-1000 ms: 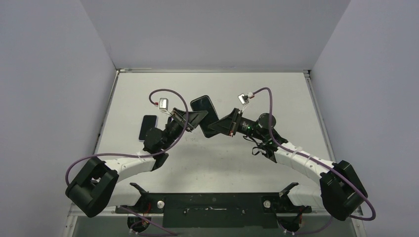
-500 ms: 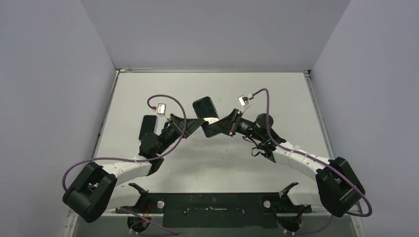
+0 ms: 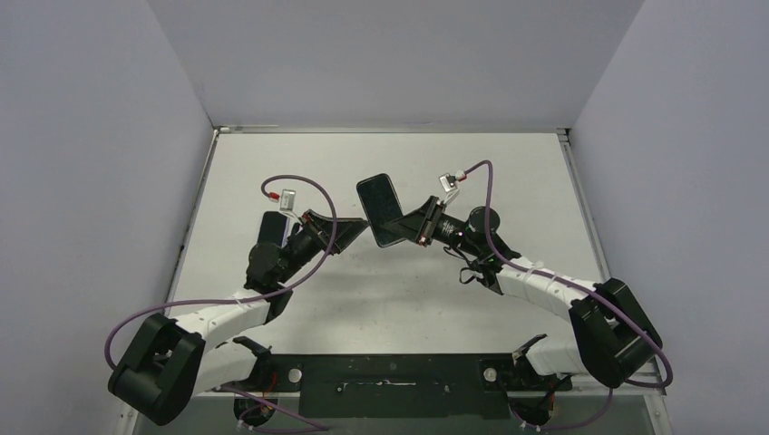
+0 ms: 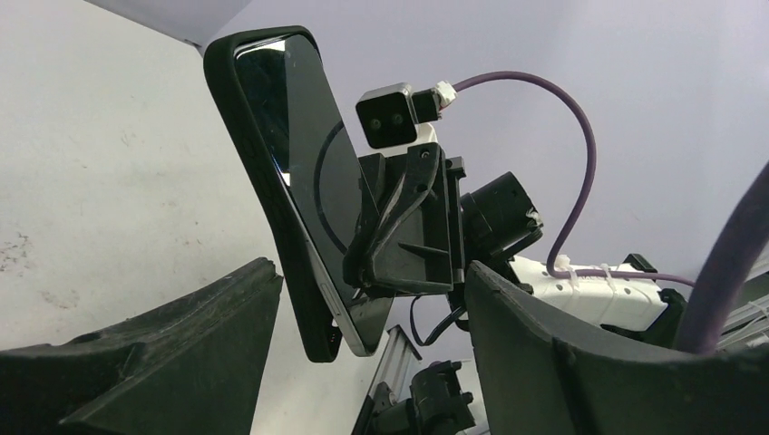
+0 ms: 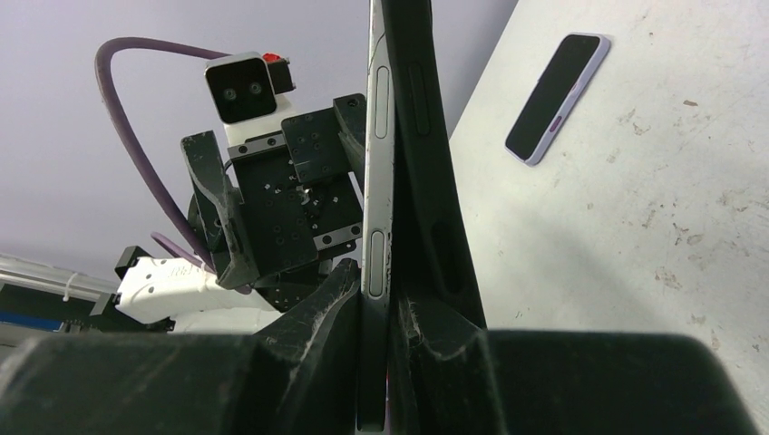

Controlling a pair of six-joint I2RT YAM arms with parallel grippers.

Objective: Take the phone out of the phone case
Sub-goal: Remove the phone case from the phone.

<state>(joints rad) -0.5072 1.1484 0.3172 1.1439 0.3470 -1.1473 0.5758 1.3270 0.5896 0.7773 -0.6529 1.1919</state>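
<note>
Far left, on the table: I see a second phone [image 5: 555, 98] lying flat with its dark screen up and a pale lilac rim. From above, my left arm covers part of it. It sits well apart from the cased phone.
Left gripper: The left gripper [image 3: 354, 230] has its jaws spread wide with nothing between them. In its own wrist camera the two black fingers [image 4: 181, 344] frame the bottom of the view. The cased phone stands in the air beyond the gap and touches neither finger.
Phone: The phone [image 4: 299, 154] is held up off the table [image 3: 544, 181], near the middle of the workspace and just to the right of the left gripper's tips. It stands on end and tilted, with its glossy screen turned toward my left arm.
Case: The case [image 5: 424, 136] is black and wraps the phone's back and rim at the upper end. In the right wrist camera the phone's silver side, with its buttons, runs alongside the case's black wall. The two have begun to part at the lower end.
Right gripper: The right gripper [image 5: 385, 299] is clamped tight on the lower end of the phone alone, with one finger on its screen and the other between its back and the case.
Right arm: The right arm reaches in from the right, with a purple cable looping over its wrist.
</note>
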